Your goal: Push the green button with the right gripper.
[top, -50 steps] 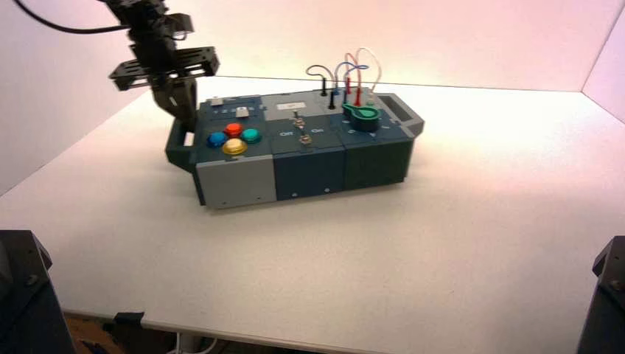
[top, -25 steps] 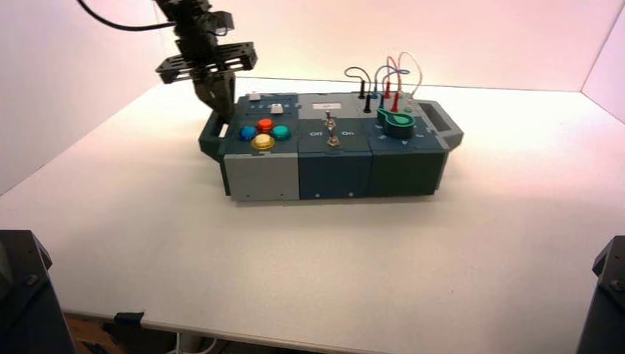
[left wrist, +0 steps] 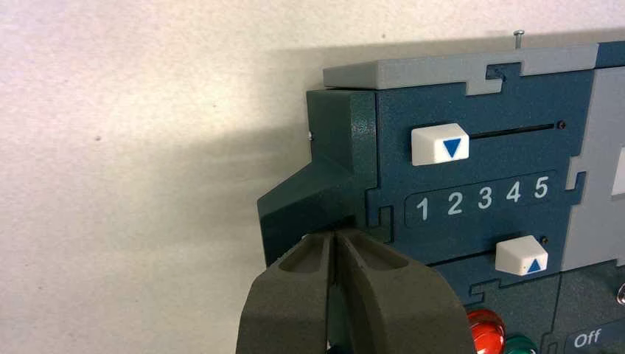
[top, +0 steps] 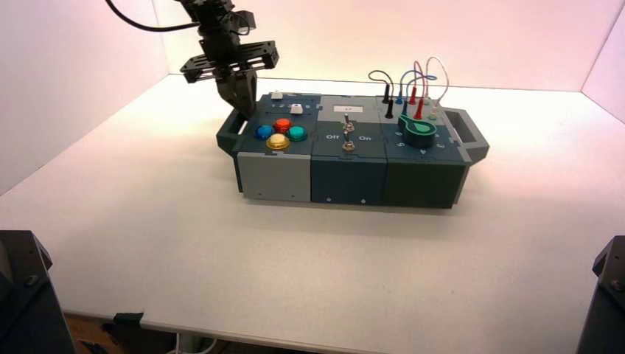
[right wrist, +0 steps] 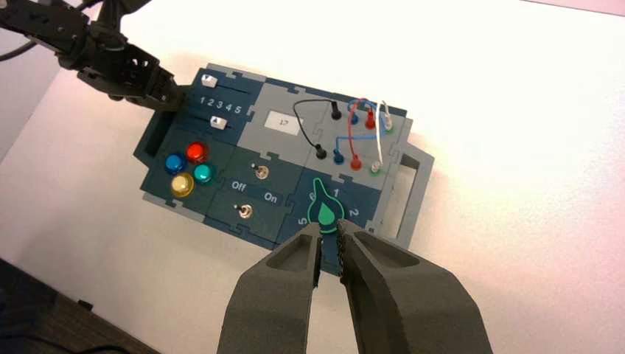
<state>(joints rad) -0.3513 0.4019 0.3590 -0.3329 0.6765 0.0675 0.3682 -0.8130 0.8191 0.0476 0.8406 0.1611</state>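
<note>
Lettering seen by the wrist cams: a scale "1 2 3 4 5" [left wrist: 483, 198] is printed between two white sliders, each marked w/ a blue triangle. The upper slider [left wrist: 440, 144] is set near the 2, the lower slider [left wrist: 522, 256] near the 4–5 end. "Off" and "On" [right wrist: 254, 191] are read between the two toggle switches; numbers 1, 2, 5 are made out round the green pointer knob [right wrist: 325, 209]. A small white label [right wrist: 284, 122] is also there, its print too small to be read for sure.

The left gripper [left wrist: 336, 243] is held at the box's [top: 274, 175] left end handle, fingers pressed together, nothing seen between them. The right gripper [right wrist: 329, 245] is held high above the box, over the knob side, fingers partly open, nothing seen between them.

The green button [right wrist: 203, 173] is found well apart from the right gripper, towards the box's opposite end, in a cluster w/ the red, blue and yellow buttons; it is just beside the left gripper's fingers.

The box is set on a plain white table [top: 442, 258], w/ white walls behind.
</note>
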